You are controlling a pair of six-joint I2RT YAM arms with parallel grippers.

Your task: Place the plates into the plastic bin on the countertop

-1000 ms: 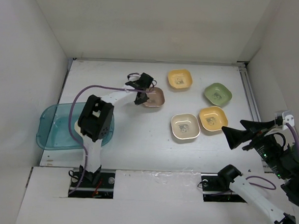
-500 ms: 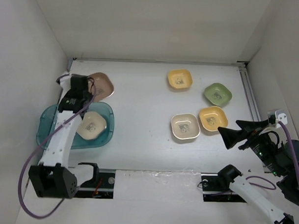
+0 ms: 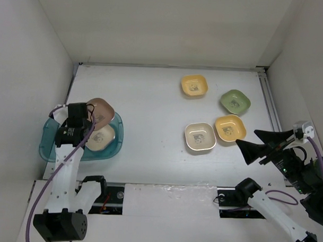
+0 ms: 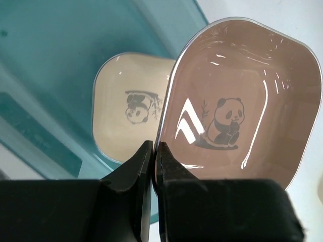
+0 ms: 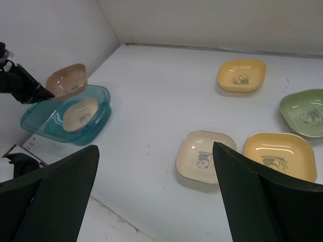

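- Top view: one cream plate [image 3: 100, 136] lies in the bin [image 3: 48, 141]; four plates [image 3: 199, 137] wait on the table [image 3: 146, 99].
- Left wrist: left fingers [image 4: 135, 166] pinch the brown plate [image 4: 242, 101] over the bin's edge.
- Right wrist: right fingers [image 5: 55, 196] are wide apart, empty.

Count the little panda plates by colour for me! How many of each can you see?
Yellow-orange rounded-square glossy plates: 2
Cream rounded-square glossy plates: 2, one on the white countertop, one in the translucent teal plastic bin
Green rounded-square glossy plate: 1
Brown rounded-square glossy plate: 1, pinched in the left claw
Total: 6
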